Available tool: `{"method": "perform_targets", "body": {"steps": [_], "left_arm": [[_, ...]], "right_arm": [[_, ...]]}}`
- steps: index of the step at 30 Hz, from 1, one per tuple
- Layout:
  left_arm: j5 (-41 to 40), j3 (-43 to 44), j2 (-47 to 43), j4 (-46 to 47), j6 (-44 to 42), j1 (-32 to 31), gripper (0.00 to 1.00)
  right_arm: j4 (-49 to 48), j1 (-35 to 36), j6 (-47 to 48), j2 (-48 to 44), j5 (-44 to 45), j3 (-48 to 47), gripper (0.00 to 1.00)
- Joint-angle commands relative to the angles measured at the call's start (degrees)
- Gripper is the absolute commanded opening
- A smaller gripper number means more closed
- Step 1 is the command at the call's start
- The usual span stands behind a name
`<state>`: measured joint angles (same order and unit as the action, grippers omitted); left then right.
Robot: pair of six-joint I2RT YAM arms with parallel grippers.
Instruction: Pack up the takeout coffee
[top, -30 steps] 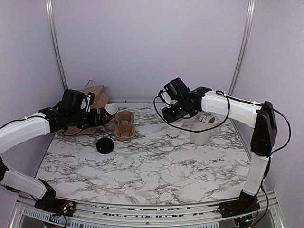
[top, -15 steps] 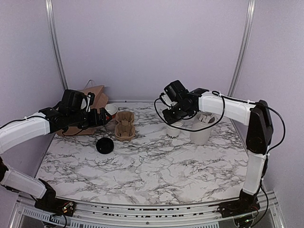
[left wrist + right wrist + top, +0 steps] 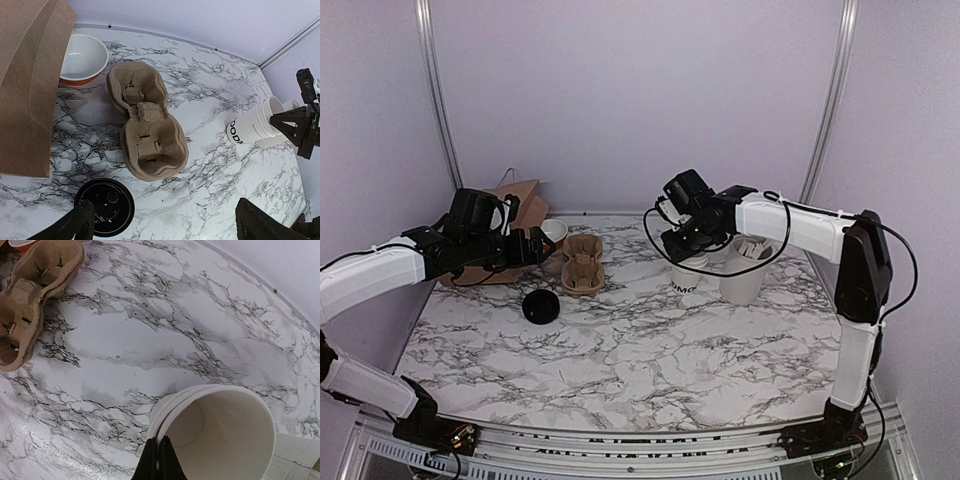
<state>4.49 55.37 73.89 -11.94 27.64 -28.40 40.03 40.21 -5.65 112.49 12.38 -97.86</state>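
One arm (image 3: 790, 222), the right, reaches out, jaws pinching cup (image 3: 687, 274) rim

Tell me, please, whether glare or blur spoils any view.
Top external: soft, even light; lettering on the white cup barely legible. Left wrist: sharp, that lettering clear. Right wrist: sheen on the marble table lower left; right hand a dark silhouette at the cup's rim.

Soft, even light all round, bright and diffuse. Faint shadow hugs the white cup (image 3: 220, 435); a sheen on the marble table (image 3: 55, 455), lower left. Overhead view slightly soft.
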Motion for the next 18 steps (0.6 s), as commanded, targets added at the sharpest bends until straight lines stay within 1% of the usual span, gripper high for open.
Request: {"method": "perform_targets", "body": {"steps": [1, 3, 4, 8, 18], "left_arm": [[0.0, 0.2, 0.4, 0.0, -0.9, 0.3, 0.99], [0.1, 0.2, 0.5, 0.0, -0.9, 0.3, 0.99], [0.2, 0.2, 0.5, 0.1, -0.8, 0.2, 0.99], [0.3, 0.1, 0.6, 0.1, -0.8, 0.1, 0.99], [1.1, 0.1, 0.6, 0.3, -0.7, 0.2, 0.99]], "right_arm": [[1.2, -0.1, 0.7, 0.5, 2.1, -3.6, 0.0], [1.8, 0.0, 1.0, 0.4, 2.9, -3.6, 0.0], [2.1, 0.1, 1.1, 0.4, 3.6, -5.3, 0.0], [3.7, 1.2, 1.8, 0.5, 6.9, -7.0, 0.0], [6.3, 2.2, 2.1, -0.8, 7.9, -10.1, 0.0]]}}
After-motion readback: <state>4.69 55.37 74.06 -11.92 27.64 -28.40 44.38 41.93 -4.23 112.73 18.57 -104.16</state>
